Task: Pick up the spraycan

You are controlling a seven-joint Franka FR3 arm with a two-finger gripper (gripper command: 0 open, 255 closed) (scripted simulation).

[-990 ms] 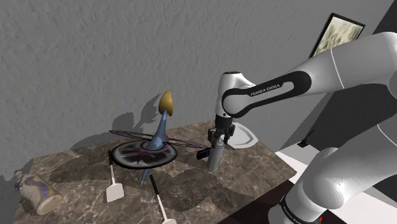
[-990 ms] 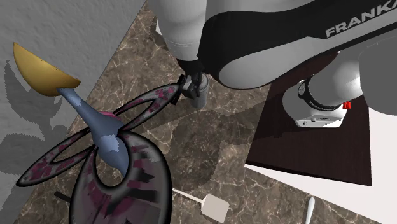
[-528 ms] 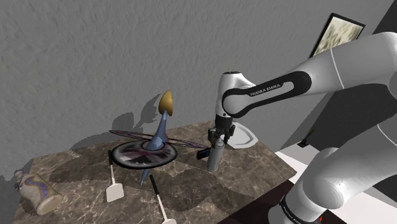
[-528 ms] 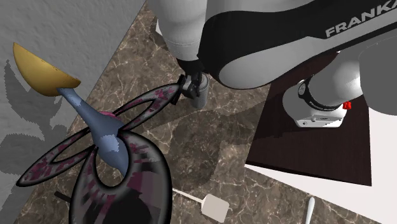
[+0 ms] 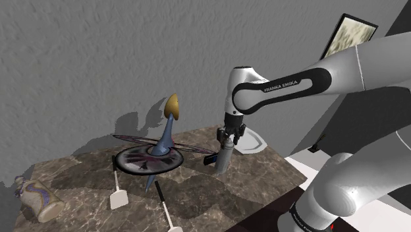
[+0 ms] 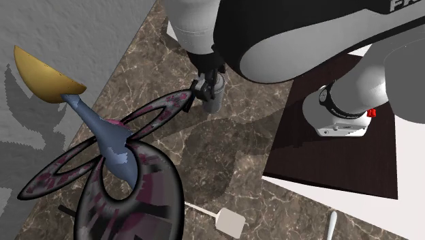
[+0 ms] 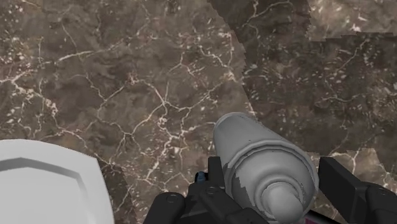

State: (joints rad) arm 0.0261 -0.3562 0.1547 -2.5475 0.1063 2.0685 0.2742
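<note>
The jaws are clamped tight on the grey spraycan (image 7: 257, 149) near its top, over the dark marble desk (image 5: 257, 173), with a white dish (image 5: 254, 143) close by.

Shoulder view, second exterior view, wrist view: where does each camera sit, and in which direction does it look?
Shoulder view: beside the robot, looking down across the table toward the grey wall; the white arm and claw show.
Second exterior view: above the table, looking steeply down; the arm's bulk and its base show.
Wrist view: on the hand, looking along the claw's fingers at the spray can.
Shared: all three show the claw clasping the spray can.
</note>
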